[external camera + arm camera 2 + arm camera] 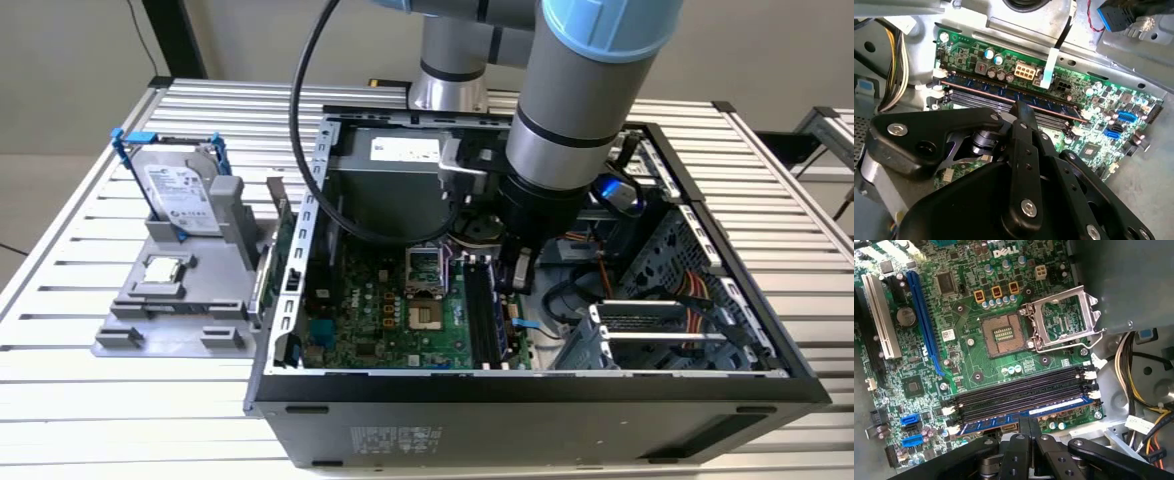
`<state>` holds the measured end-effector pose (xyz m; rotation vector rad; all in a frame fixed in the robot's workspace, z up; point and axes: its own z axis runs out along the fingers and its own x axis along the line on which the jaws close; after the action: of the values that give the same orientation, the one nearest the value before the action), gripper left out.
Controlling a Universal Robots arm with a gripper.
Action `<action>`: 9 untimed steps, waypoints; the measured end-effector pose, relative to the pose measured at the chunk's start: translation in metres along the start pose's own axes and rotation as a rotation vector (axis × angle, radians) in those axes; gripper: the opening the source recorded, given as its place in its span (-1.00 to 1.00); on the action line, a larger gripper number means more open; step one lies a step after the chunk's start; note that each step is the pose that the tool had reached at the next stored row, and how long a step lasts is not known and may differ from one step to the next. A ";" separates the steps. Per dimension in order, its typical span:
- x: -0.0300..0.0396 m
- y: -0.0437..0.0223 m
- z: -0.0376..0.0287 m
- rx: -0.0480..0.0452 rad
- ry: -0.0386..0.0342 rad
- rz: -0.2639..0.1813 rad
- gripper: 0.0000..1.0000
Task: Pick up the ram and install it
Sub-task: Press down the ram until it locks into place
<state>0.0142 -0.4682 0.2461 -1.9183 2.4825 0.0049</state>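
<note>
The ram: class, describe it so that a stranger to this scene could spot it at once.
Start at the open computer case on the metal table and find the green motherboard inside. Along one edge run parallel long black slots. The ram is the blue stick standing in the outermost one, right under the gripper; its neighbours are empty.

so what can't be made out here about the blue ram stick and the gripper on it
- Long flat blue ram stick: its middle is covered by the black gripper in both wrist views, so the contact point is hidden.
- Whether the stick is fully seated: the white slot latches are too small to judge in the first wrist view.
- In the exterior view the gripper blocks only a small part of the black memory slots.
</note>
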 end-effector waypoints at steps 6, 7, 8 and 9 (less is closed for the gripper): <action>0.0000 0.0000 0.0000 -0.0003 0.0000 -0.050 -1.00; 0.0000 0.0000 0.0000 -0.0003 0.0000 -0.057 -1.00; 0.0000 0.0000 0.0000 -0.0003 0.0000 -0.065 -1.00; 0.0000 0.0000 0.0001 -0.0004 -0.0002 -0.073 -1.00</action>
<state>0.0142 -0.4682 0.2460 -2.0070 2.4113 0.0053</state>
